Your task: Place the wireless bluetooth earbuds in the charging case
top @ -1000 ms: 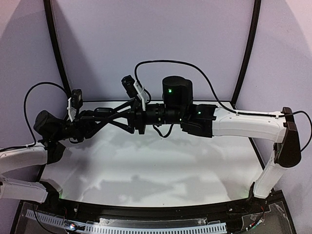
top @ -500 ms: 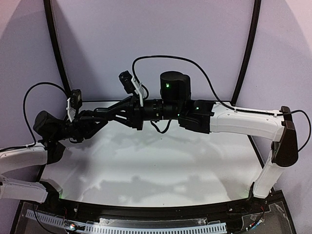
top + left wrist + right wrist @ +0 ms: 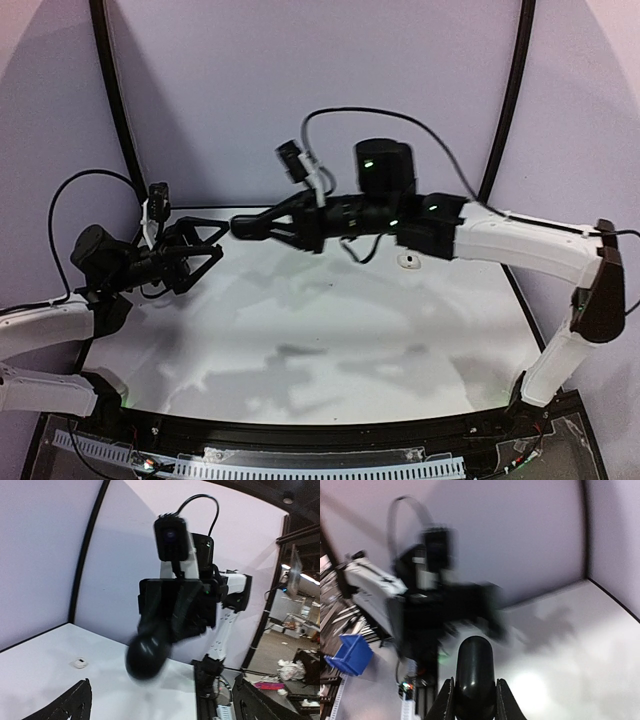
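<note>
Charging case (image 3: 146, 656), black and rounded, is clamped in the right gripper (image 3: 474, 687) in mid-air. Its long axis points at the left gripper (image 3: 212, 245), spread wide and empty just beside it. What looks like a white earbud (image 3: 407, 260) lies on the table (image 3: 300, 340) under the right forearm.

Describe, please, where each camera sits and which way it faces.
Top external: above and behind the robot, looking down at the table; shows the left arm, left gripper open, and the right arm, right gripper holding the black case.
Left wrist: on the left arm, facing the right gripper and case; own fingertips at the bottom corners.
Right wrist: on the right arm, facing the blurred left arm; own fingers clamp the case.
Shared: all three show the case.
</note>
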Action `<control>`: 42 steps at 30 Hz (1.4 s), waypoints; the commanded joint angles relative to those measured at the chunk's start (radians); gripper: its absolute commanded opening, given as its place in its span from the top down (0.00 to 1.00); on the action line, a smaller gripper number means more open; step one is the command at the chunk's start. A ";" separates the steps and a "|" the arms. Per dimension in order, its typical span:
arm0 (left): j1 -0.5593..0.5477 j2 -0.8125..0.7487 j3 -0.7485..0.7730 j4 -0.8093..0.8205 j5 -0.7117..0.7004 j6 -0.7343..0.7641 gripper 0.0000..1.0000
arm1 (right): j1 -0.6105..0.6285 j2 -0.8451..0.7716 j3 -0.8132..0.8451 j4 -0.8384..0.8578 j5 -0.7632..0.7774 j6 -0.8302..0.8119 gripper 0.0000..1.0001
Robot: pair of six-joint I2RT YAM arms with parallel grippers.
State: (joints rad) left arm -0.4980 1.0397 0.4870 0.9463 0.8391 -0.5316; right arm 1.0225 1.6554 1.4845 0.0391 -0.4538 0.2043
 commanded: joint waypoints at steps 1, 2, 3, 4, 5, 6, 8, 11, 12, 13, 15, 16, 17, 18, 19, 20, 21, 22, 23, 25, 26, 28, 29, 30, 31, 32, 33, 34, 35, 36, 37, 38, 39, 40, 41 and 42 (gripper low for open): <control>0.001 -0.042 -0.001 -0.132 -0.099 0.107 0.01 | -0.189 -0.150 -0.106 -0.175 -0.013 0.031 1.00; 0.001 -0.040 0.000 -0.146 -0.106 0.120 0.01 | -0.265 -0.166 -0.149 -0.210 -0.046 0.028 1.00; 0.001 -0.039 0.001 -0.156 -0.112 0.125 0.01 | -0.318 -0.169 -0.180 -0.233 -0.060 0.021 1.00; 0.001 -0.038 0.001 -0.159 -0.114 0.127 0.01 | -0.373 -0.164 -0.207 -0.245 -0.090 0.010 1.00; 0.001 -0.037 0.001 -0.164 -0.112 0.130 0.01 | -0.422 -0.152 -0.229 -0.247 -0.125 -0.003 1.00; 0.001 -0.037 0.003 -0.165 -0.106 0.131 0.01 | -0.480 -0.134 -0.249 -0.247 -0.150 -0.020 1.00; 0.001 -0.035 0.007 -0.173 -0.097 0.140 0.01 | -0.548 -0.074 -0.247 -0.242 -0.217 -0.047 1.00; 0.001 -0.030 0.015 -0.198 -0.090 0.156 0.01 | -0.641 0.073 -0.178 -0.274 -0.295 -0.075 1.00; 0.001 -0.028 0.020 -0.201 -0.082 0.157 0.01 | -0.661 0.134 -0.121 -0.301 -0.315 -0.092 1.00; 0.001 -0.024 0.023 -0.205 -0.078 0.159 0.01 | -0.670 0.192 -0.066 -0.336 -0.320 -0.113 1.00; 0.001 -0.020 0.028 -0.208 -0.065 0.162 0.01 | -0.682 0.304 0.044 -0.405 -0.351 -0.151 1.00; 0.001 -0.019 0.029 -0.210 -0.061 0.163 0.01 | -0.683 0.355 0.093 -0.432 -0.362 -0.158 1.00; 0.001 -0.018 0.030 -0.214 -0.060 0.166 0.01 | -0.685 0.398 0.118 -0.444 -0.370 -0.159 1.00; 0.001 -0.019 0.031 -0.216 -0.061 0.169 0.01 | -0.685 0.428 0.150 -0.446 -0.382 -0.154 1.00; 0.001 -0.020 0.033 -0.223 -0.062 0.171 0.01 | -0.688 0.462 0.175 -0.438 -0.394 -0.141 1.00; 0.001 -0.020 0.034 -0.229 -0.065 0.175 0.01 | -0.690 0.482 0.187 -0.428 -0.402 -0.131 1.00; 0.001 -0.020 0.034 -0.232 -0.066 0.177 0.01 | -0.696 0.500 0.198 -0.418 -0.411 -0.121 1.00; 0.001 -0.020 0.034 -0.235 -0.067 0.178 0.01 | -0.701 0.518 0.202 -0.411 -0.416 -0.112 1.00; 0.001 -0.019 0.033 -0.235 -0.067 0.179 0.01 | -0.705 0.536 0.211 -0.411 -0.415 -0.105 1.00; 0.001 -0.017 0.031 -0.231 -0.065 0.179 0.01 | -0.712 0.578 0.222 -0.410 -0.415 -0.089 1.00; 0.001 -0.016 0.031 -0.231 -0.064 0.179 0.01 | -0.713 0.583 0.226 -0.409 -0.416 -0.087 1.00; 0.001 -0.012 0.029 -0.215 -0.060 0.179 0.01 | -0.713 0.629 0.253 -0.414 -0.421 -0.072 1.00; 0.002 -0.009 0.027 -0.211 -0.059 0.178 0.01 | -0.713 0.641 0.259 -0.419 -0.418 -0.069 1.00; 0.002 -0.007 0.027 -0.208 -0.060 0.177 0.01 | -0.713 0.653 0.262 -0.417 -0.417 -0.064 1.00; 0.002 -0.006 0.028 -0.207 -0.059 0.177 0.01 | -0.714 0.661 0.263 -0.415 -0.416 -0.060 1.00; 0.003 -0.007 0.028 -0.205 -0.059 0.178 0.01 | -0.715 0.668 0.266 -0.416 -0.415 -0.060 1.00; 0.003 -0.007 0.028 -0.205 -0.059 0.178 0.01 | -0.716 0.676 0.269 -0.420 -0.414 -0.061 1.00; 0.003 -0.007 0.028 -0.205 -0.058 0.179 0.01 | -0.717 0.684 0.275 -0.429 -0.409 -0.064 1.00; 0.003 -0.007 0.027 -0.206 -0.058 0.178 0.01 | -0.719 0.698 0.288 -0.443 -0.405 -0.071 0.98; 0.003 -0.006 0.027 -0.207 -0.057 0.178 0.01 | -0.721 0.706 0.299 -0.455 -0.402 -0.075 0.96; 0.005 -0.005 0.028 -0.207 -0.054 0.176 0.01 | -0.725 0.724 0.316 -0.483 -0.395 -0.089 0.90; 0.005 -0.004 0.028 -0.207 -0.053 0.176 0.01 | -0.729 0.730 0.323 -0.494 -0.391 -0.094 0.87; 0.007 -0.003 0.029 -0.207 -0.053 0.176 0.01 | -0.731 0.735 0.328 -0.501 -0.389 -0.100 0.84; 0.007 -0.003 0.031 -0.207 -0.054 0.176 0.01 | -0.735 0.739 0.332 -0.507 -0.382 -0.103 0.81; 0.007 -0.003 0.031 -0.207 -0.054 0.177 0.01 | -0.739 0.742 0.336 -0.512 -0.371 -0.104 0.74; 0.007 -0.002 0.032 -0.207 -0.054 0.177 0.01 | -0.741 0.744 0.342 -0.516 -0.363 -0.105 0.70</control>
State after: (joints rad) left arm -0.4976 1.0344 0.4923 0.7319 0.7700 -0.3653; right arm 0.3019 2.3714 1.7905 -0.4309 -0.8536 0.1177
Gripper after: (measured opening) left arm 0.988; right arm 0.244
